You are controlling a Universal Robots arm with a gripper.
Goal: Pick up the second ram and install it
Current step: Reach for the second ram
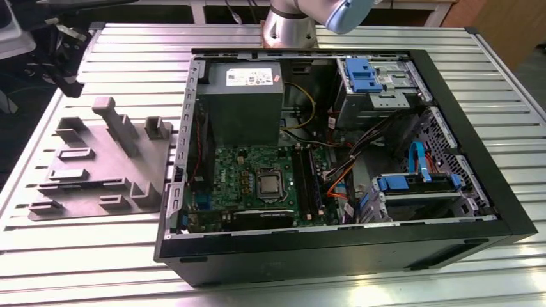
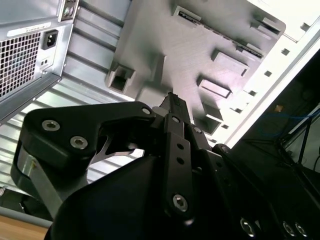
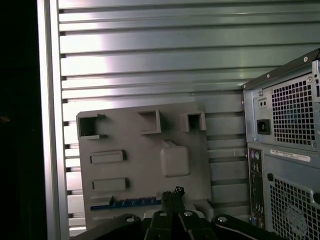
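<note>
Shows blue along the second ram (image 3: 127, 203); plain grey over the fixture tray (image 3: 145, 160); silver ribbing across the table (image 3: 150, 50); black on gripper (image 3: 172, 193) and computer case (image 1: 341, 262); green on the motherboard (image 1: 247, 176).

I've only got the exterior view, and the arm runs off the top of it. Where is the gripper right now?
Observer: In both wrist views the gripper hangs over the grey holder beside the computer case.
Operator: Is a memory stick on that holder?
Observer: Yes, the first wrist view shows a blue memory stick lying in a slot at the holder's edge.
Operator: Is it gripped?
Observer: No. The fingers are shut, and the stick lies in its slot, not between them.
</note>
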